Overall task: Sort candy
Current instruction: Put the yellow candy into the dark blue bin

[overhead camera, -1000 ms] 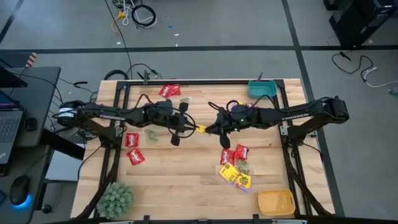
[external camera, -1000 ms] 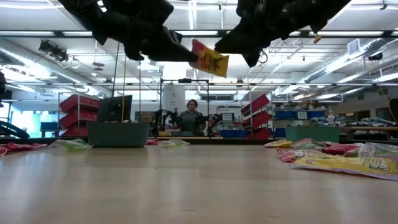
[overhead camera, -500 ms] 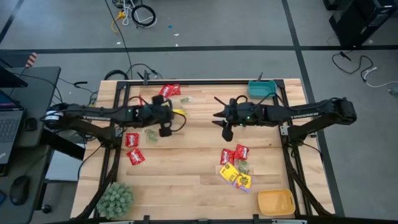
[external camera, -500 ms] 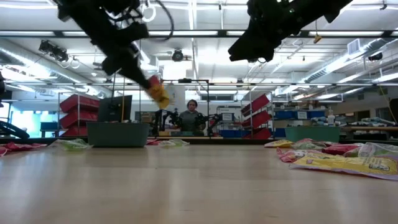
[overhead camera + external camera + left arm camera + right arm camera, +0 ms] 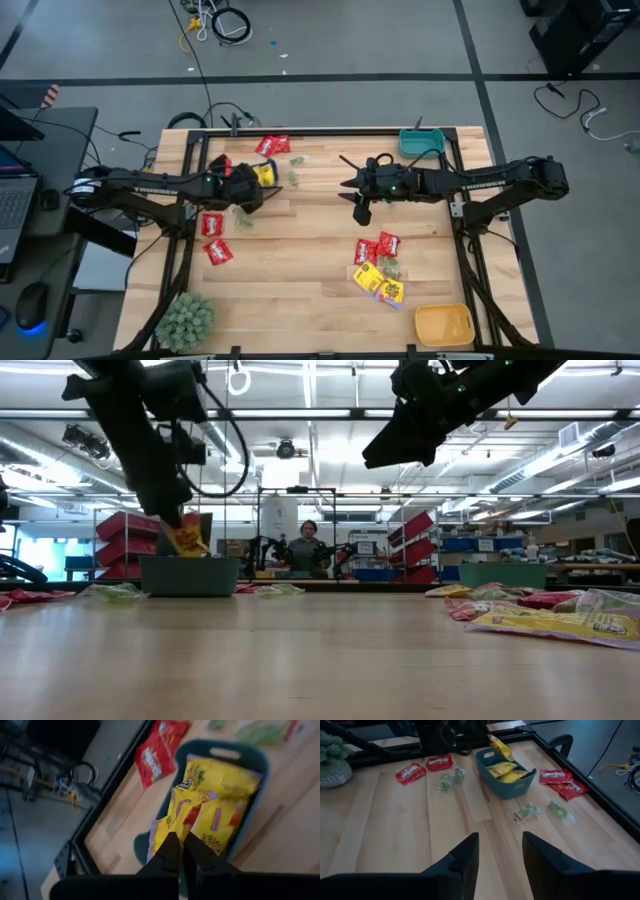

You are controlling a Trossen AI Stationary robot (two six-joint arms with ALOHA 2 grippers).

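1. Wooden surface [image 5: 300, 290] carries scattered candy: red packets [image 5: 213, 224] left, a mixed pile [image 5: 378, 272] right.
2. Left tool [image 5: 181, 842] pinches a yellow packet [image 5: 180, 817] directly above the teal bin [image 5: 506, 785], which already holds yellow ones.
3. Right tool [image 5: 500, 851] hangs mid-surface, fingers spread, empty; the mixed pile lies nearest it.

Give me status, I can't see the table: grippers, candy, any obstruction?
Left gripper shut on yellow packet, over teal bin. Right gripper open, empty, mid-table. Nothing blocking.
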